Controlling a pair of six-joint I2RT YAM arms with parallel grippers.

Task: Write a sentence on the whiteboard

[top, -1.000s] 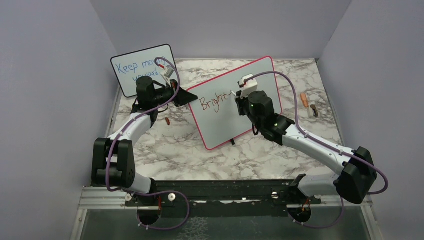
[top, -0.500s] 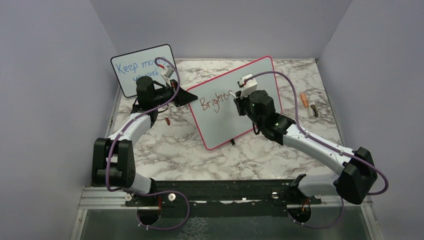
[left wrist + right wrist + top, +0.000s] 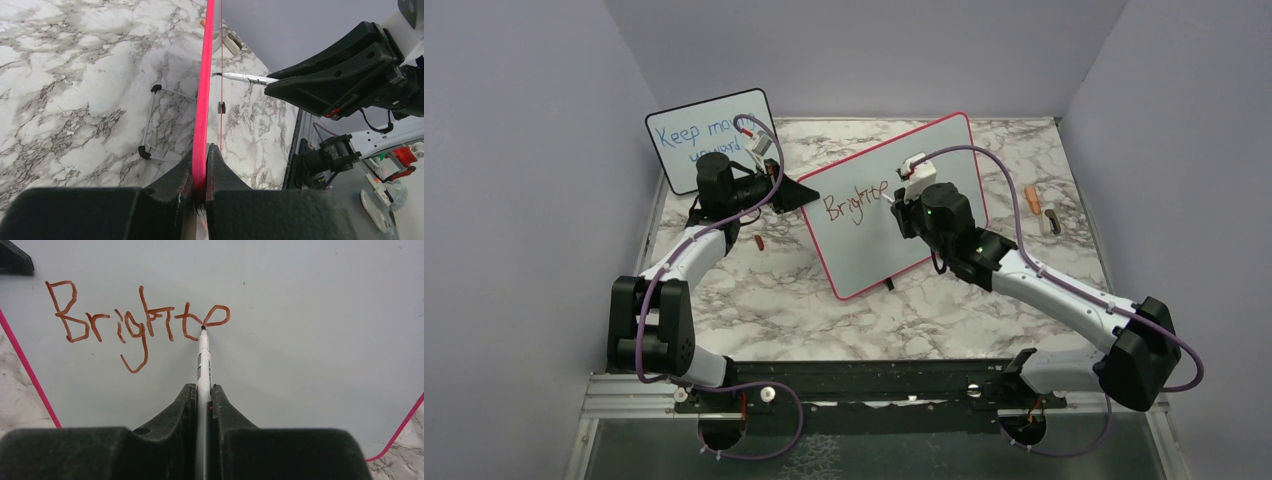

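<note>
Top: two boards. The whiteboard (image 3: 859, 255) stands mid-table, with a blue-lettered board (image 3: 686, 135) off its left end.
Left wrist: left gripper (image 3: 201, 150) clamped on the whiteboard's pink edge.
Right wrist: right gripper (image 3: 203, 390) pinches one marker (image 3: 203, 355), tip touching the whiteboard at the sentence (image 3: 135, 320), one word so far: "Brighte".

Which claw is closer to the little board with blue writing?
Left. The left gripper clamps the whiteboard's edge just beside the small board; the right gripper holds a marker farther right.
</note>
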